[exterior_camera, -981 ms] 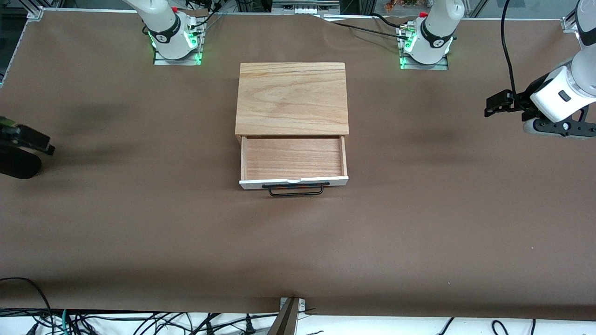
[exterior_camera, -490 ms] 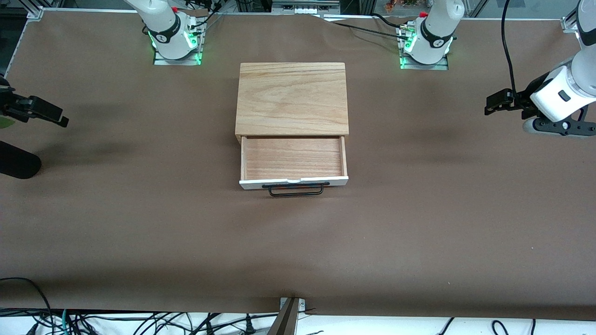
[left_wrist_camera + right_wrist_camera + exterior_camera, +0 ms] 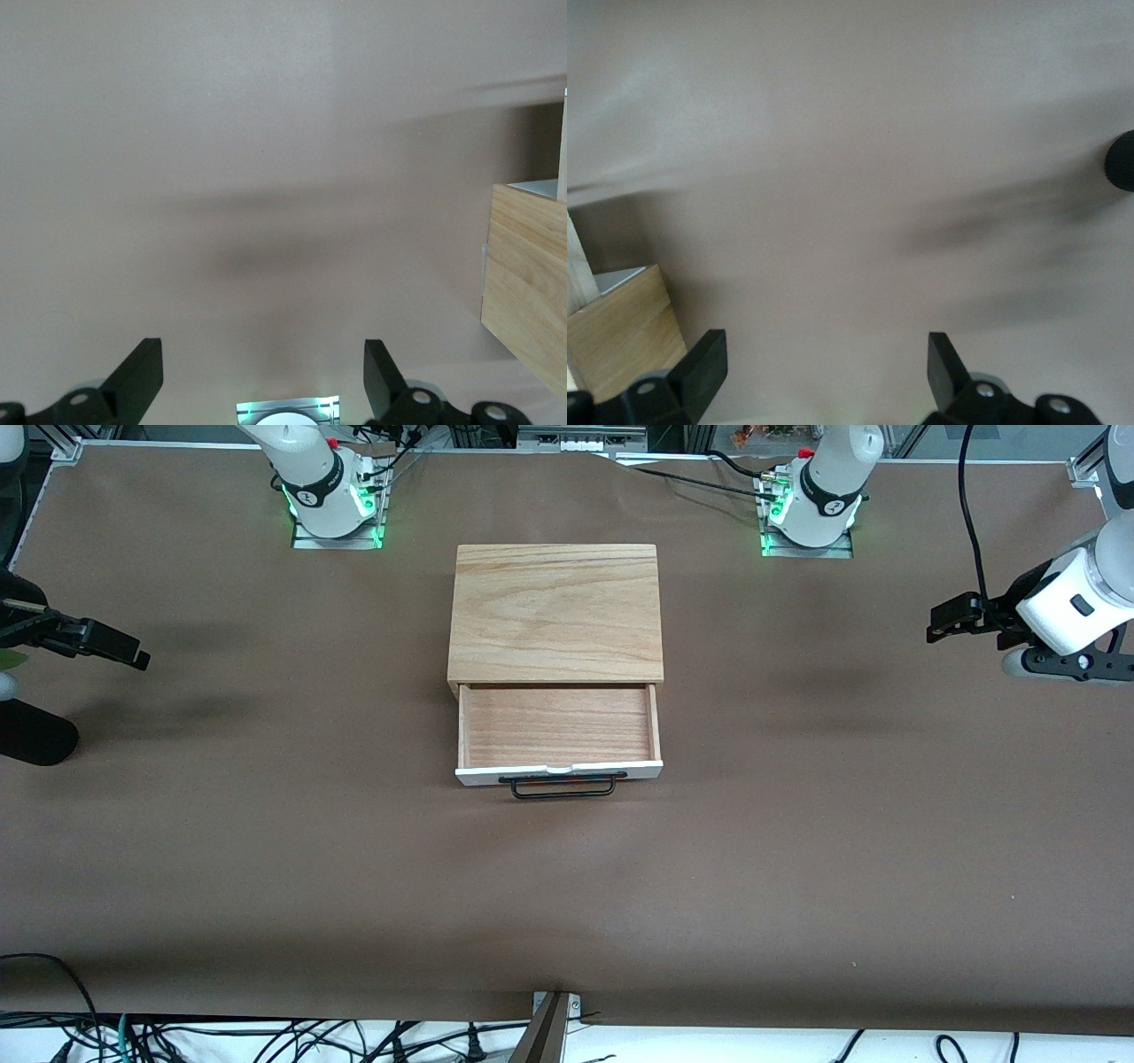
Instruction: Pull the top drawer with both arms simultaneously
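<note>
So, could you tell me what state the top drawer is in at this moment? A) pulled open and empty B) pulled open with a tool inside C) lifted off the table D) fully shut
A: the top drawer stands pulled out of the cabinet, its bare wood interior showing and nothing in it.

White-fronted top drawer [image 3: 558, 735] with reddish-brown inside and black handle [image 3: 563, 786]; light wood-grain cabinet top [image 3: 555, 611]; brown table [image 3: 797, 850].
</note>
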You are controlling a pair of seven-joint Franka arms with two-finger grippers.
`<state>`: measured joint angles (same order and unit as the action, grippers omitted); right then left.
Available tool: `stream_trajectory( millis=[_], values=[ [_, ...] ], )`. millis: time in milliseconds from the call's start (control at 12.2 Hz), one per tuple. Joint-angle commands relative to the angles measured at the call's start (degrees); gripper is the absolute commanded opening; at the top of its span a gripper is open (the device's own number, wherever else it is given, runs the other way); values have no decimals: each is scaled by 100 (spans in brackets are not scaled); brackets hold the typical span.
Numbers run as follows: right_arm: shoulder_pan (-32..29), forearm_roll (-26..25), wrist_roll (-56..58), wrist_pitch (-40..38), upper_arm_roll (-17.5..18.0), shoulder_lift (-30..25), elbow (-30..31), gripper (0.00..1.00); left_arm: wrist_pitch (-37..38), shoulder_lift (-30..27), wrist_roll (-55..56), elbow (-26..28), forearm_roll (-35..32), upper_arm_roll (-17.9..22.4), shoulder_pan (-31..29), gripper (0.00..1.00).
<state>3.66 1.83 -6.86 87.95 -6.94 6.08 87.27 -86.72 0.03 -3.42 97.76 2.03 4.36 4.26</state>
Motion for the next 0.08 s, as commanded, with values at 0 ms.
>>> stream_trajectory(
  millis=[0],
  values=[
    [-58,-122,-34,-23,96,42,-87,100,76,-117,52,86,-159,-50,-48,100]
  ],
)
